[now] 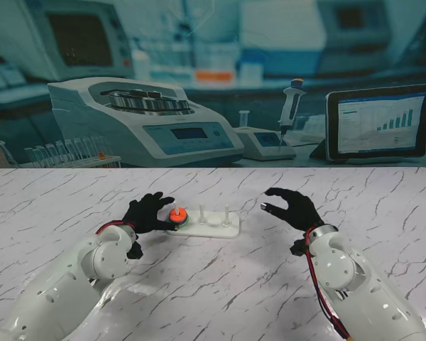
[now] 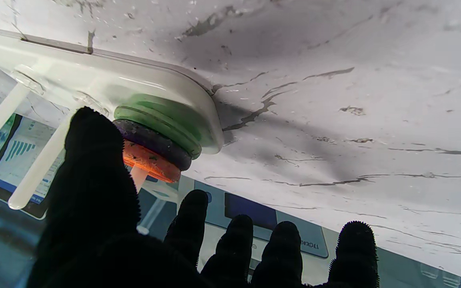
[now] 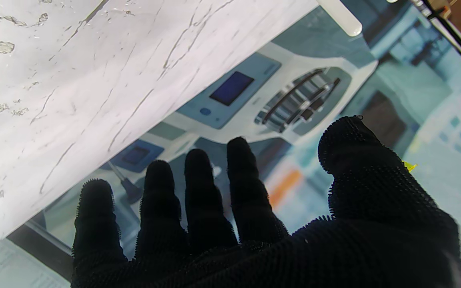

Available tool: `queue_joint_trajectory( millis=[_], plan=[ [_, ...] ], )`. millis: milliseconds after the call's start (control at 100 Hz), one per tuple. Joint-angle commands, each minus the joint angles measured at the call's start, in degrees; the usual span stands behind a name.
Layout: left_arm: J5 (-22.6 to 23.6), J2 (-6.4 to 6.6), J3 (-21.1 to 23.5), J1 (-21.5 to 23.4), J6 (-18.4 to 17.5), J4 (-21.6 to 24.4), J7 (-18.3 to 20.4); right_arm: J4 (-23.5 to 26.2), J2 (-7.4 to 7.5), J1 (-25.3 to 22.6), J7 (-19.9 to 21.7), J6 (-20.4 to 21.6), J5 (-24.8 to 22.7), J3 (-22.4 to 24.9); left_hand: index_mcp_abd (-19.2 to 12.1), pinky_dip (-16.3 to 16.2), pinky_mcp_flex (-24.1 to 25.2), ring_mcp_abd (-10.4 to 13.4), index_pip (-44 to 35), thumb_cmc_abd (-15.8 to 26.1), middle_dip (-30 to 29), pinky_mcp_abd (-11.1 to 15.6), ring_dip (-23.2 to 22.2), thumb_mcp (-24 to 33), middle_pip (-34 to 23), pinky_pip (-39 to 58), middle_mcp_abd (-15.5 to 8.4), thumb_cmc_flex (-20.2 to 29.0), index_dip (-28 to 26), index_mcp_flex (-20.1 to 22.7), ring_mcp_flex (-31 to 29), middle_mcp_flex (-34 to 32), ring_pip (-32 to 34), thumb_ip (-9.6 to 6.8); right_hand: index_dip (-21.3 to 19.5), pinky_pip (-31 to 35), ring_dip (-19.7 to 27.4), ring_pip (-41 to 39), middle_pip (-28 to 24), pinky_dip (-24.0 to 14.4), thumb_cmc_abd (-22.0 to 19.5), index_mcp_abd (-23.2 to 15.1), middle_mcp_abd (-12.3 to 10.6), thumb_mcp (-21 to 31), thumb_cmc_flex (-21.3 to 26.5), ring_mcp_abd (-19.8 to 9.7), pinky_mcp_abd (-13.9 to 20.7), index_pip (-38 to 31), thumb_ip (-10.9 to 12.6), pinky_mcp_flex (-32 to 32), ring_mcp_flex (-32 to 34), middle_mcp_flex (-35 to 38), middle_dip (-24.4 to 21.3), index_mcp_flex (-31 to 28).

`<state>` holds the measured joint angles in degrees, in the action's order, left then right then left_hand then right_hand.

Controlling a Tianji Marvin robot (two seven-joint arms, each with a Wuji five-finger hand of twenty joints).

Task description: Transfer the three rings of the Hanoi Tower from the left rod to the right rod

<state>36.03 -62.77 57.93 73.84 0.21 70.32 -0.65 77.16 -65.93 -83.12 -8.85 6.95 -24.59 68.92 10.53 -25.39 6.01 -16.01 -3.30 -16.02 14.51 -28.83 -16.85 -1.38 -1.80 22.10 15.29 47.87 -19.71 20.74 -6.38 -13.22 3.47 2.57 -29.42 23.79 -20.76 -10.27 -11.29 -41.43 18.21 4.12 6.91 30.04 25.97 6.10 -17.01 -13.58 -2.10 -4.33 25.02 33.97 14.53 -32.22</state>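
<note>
A white base [image 1: 220, 229] with three upright rods lies mid-table. On its left rod sit three stacked rings: green [image 2: 162, 120] lowest, purple [image 2: 154, 142] in the middle, orange [image 1: 176, 215] [image 2: 150, 162] on top. The middle rod [image 1: 201, 212] and right rod [image 1: 226, 211] are bare. My left hand [image 1: 148, 212], in a black glove, hovers just left of the stack. Its thumb [image 2: 94, 168] is right beside the orange ring, and its other fingers are spread and apart from the ring. My right hand [image 1: 292, 207] floats open to the right of the base, holding nothing.
The marble table [image 1: 213, 284] stretches wide on all sides of the base. A printed lab backdrop [image 1: 199, 85] stands along the table's far edge. A rod tip [image 3: 340, 18] shows in the right wrist view.
</note>
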Motion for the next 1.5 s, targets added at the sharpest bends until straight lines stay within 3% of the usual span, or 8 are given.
queue_joint_trajectory(
  millis=[0,210,320,440,560,760,1030,1490],
  plan=[
    [-0.55,-0.77,-0.45,-0.74,-1.27,-0.55,0.71,0.00,-0.49,-0.33,-0.01,-0.06,0.23,-0.29,-0.93,-0.83,0.13,0.33,0.91,-0.21,-0.54,-1.29,0.27,0.82,0.31,-1.13,-0.38,-0.29,0.69,-2.04,0.93,0.94,-0.03,-1.11,0.42,-0.75,-0.12,-0.37,-0.44,-0.47,-1.31,-0.48,-0.10,-0.69,0.56,0.33,-0.75,0.24,1.78,0.18,0.09,-1.87,-0.26,0.60],
    [-1.21,-0.93,-1.73,-1.97,-1.40,-1.91,0.82,-0.06,-0.50,-0.29,0.00,-0.13,0.27,-0.25,-0.91,-1.42,0.01,0.35,0.47,-0.63,-0.40,-1.33,0.09,0.98,0.13,-0.77,-0.51,0.50,0.92,-1.33,0.68,0.44,0.11,-1.16,0.43,-0.68,-0.13,-0.38,-0.42,-0.52,-1.43,-0.52,-0.19,-0.73,0.51,0.27,-0.79,0.25,1.80,0.11,0.21,-1.78,-0.26,0.63],
    [-1.24,-1.03,-2.05,-2.11,-1.47,-2.28,0.31,-0.12,-0.51,-0.29,-0.04,-0.19,0.31,-0.24,-1.91,-1.89,-0.54,0.39,-2.10,-1.71,0.04,-1.34,-0.12,1.39,-0.73,-0.13,-0.42,2.35,-0.12,3.16,-0.15,-2.04,0.47,-1.29,0.43,-0.65,-0.15,-0.37,-0.42,-0.54,-1.41,-0.56,-0.20,-0.72,0.63,0.28,-0.82,0.22,1.82,0.08,0.28,-1.71,-0.24,0.59],
    [-0.76,-0.97,-2.45,-2.31,-1.15,-2.48,0.39,-0.09,-0.52,-0.34,-0.02,-0.28,0.38,-0.22,-2.82,-2.36,-0.87,0.30,-4.00,-2.24,0.26,-1.39,-0.32,2.02,-0.92,0.69,-0.53,4.19,-1.56,5.18,-0.72,-2.87,0.75,-1.47,0.42,-0.62,-0.17,-0.34,-0.47,-0.56,-1.46,-0.47,-0.05,-0.75,0.75,0.33,-0.85,0.17,1.82,0.04,0.31,-1.64,-0.20,0.50],
    [-1.03,-1.11,-2.58,-2.33,-0.79,-2.64,0.13,-0.11,-0.53,-0.31,-0.05,-0.25,0.39,-0.22,-5.39,-2.66,-0.96,0.51,-6.53,-1.43,0.53,-1.32,-0.52,2.56,-1.09,1.56,-0.91,5.33,-4.36,7.68,-1.19,-3.78,0.93,-1.48,0.42,-0.63,-0.20,-0.36,-0.55,-0.55,-1.36,-0.29,0.11,-0.82,0.88,0.36,-0.86,0.14,1.81,0.06,0.34,-1.60,-0.16,0.47],
    [-0.94,-1.92,-3.14,-2.57,0.00,-3.72,-3.56,-0.18,-0.52,-0.27,0.03,-0.28,0.45,-0.31,-11.51,-3.49,-1.96,0.95,-11.94,0.96,1.25,-1.34,-1.34,1.90,-2.22,4.47,-2.98,9.34,-10.03,13.45,-3.82,-7.75,2.02,-1.10,0.43,-0.62,-0.22,-0.44,-0.67,-0.56,-1.30,-0.11,0.31,-0.84,1.16,0.45,-0.90,0.16,1.83,0.01,0.23,-1.71,-0.14,0.55],
    [-1.52,-1.95,-1.52,-1.37,0.19,-1.86,-3.52,-0.30,-0.56,-0.20,-0.01,-0.41,0.53,-0.43,-13.47,-3.24,-1.84,0.90,-17.61,2.11,1.37,-1.31,-1.51,0.45,-2.39,5.14,-3.66,10.44,-12.25,14.28,-4.26,-9.14,2.03,-0.42,0.45,-0.63,-0.22,-0.70,-0.85,-0.54,-1.33,-0.06,0.37,-0.96,1.48,0.51,-0.78,0.17,1.83,-0.03,0.09,-1.85,-0.15,0.62],
    [-0.74,-0.42,2.99,3.19,1.05,6.07,2.49,-0.41,-0.59,-0.20,-0.13,-0.46,0.57,-0.43,-14.68,-2.83,-1.75,0.46,-19.08,0.99,1.31,-1.22,-1.26,0.38,-2.39,4.88,-3.58,11.76,-13.43,14.64,-4.15,-10.59,1.71,0.09,0.51,-0.52,-0.15,-0.84,-0.87,-0.59,-1.69,-0.22,0.05,-1.27,1.57,0.26,-0.82,0.24,1.85,-0.20,0.12,-1.89,-0.24,0.77]
  ],
)
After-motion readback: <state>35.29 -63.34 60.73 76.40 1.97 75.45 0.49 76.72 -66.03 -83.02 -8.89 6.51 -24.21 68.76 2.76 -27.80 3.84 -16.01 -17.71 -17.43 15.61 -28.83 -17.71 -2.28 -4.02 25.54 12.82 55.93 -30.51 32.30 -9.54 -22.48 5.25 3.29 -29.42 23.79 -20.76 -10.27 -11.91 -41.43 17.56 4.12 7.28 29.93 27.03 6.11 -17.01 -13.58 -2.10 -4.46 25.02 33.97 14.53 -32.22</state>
